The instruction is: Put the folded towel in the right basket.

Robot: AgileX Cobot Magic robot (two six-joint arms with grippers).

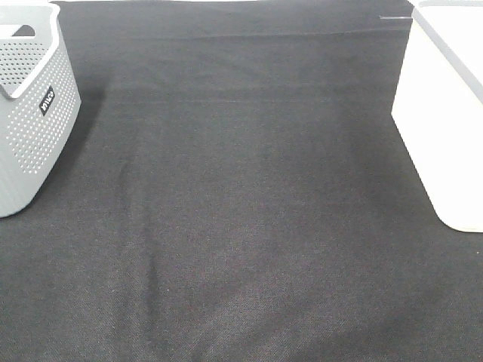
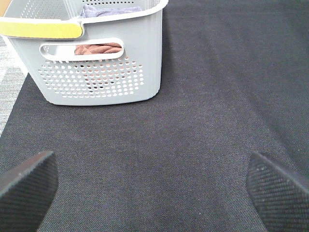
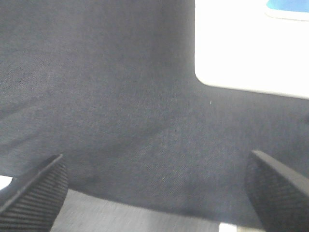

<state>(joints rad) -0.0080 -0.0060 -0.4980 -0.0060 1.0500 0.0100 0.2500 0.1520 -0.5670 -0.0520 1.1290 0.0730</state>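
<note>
A grey perforated basket [image 1: 30, 113] stands at the left edge of the black cloth. In the left wrist view [image 2: 104, 63] it holds folded towels: a reddish-brown one [image 2: 99, 48] shows through the handle slot and a purple-grey one [image 2: 111, 10] lies near the rim. A white basket [image 1: 445, 113] stands at the right edge; it also shows in the right wrist view [image 3: 251, 43]. My left gripper [image 2: 154, 188] is open and empty above the cloth, short of the grey basket. My right gripper [image 3: 154, 193] is open and empty, short of the white basket. Neither arm shows in the high view.
The black cloth [image 1: 241, 204] covers the table between the two baskets. A yellow strip [image 2: 41, 30] lies along the grey basket's rim. Something blue [image 3: 287, 6] shows at the white basket's top. The cloth's edge [image 3: 140, 212] lies near my right gripper.
</note>
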